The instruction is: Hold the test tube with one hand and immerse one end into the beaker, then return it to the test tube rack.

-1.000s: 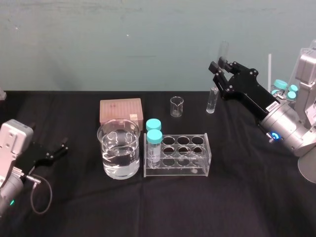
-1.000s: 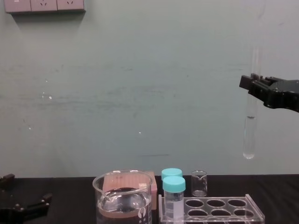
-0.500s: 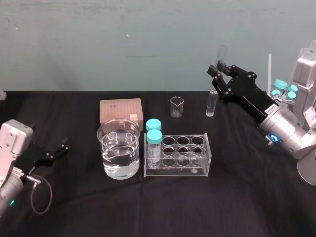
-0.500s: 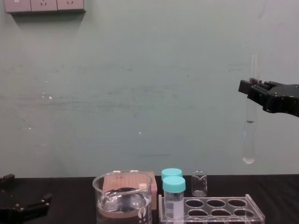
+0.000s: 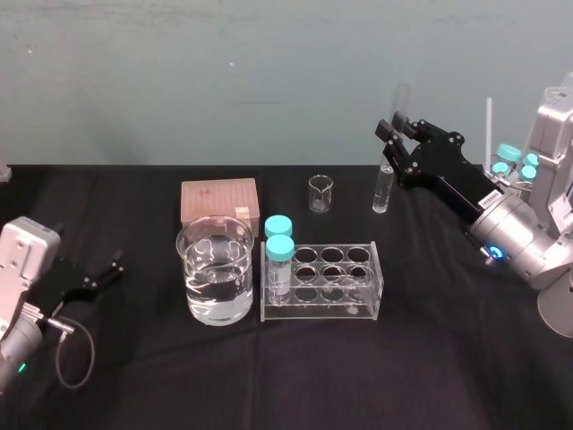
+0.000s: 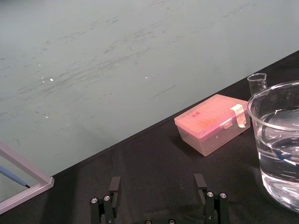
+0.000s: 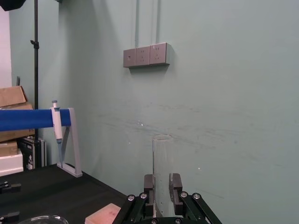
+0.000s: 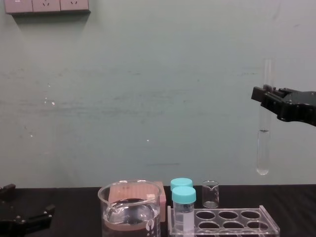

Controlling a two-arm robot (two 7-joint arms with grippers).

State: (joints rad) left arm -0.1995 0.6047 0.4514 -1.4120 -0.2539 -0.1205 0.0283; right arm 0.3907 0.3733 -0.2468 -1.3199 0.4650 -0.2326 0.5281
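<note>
The test tube [image 5: 388,152], long, clear and uncapped, hangs upright in the air with my right gripper [image 5: 395,134] shut on its upper part. It is behind and to the right of the test tube rack [image 5: 331,310]. In the chest view the test tube [image 8: 263,143] has its round end well above the rack [image 8: 240,220]. The right wrist view shows the tube [image 7: 162,158] pinched between both fingers [image 7: 175,185]. The water-filled beaker [image 5: 215,269] stands left of the rack. My left gripper [image 5: 112,267] rests open on the table at far left, holding nothing.
A pink tip box [image 5: 218,202] sits behind the beaker. A tiny clear beaker [image 5: 320,193] stands behind the rack. Two teal-capped vials [image 5: 279,246] occupy the rack's left end. More teal-capped vials [image 5: 515,159] stand at far right. A pipette stand [image 7: 60,122] is off to the side.
My right gripper has sunk a little, carrying the test tube with it. The left arm has not moved.
</note>
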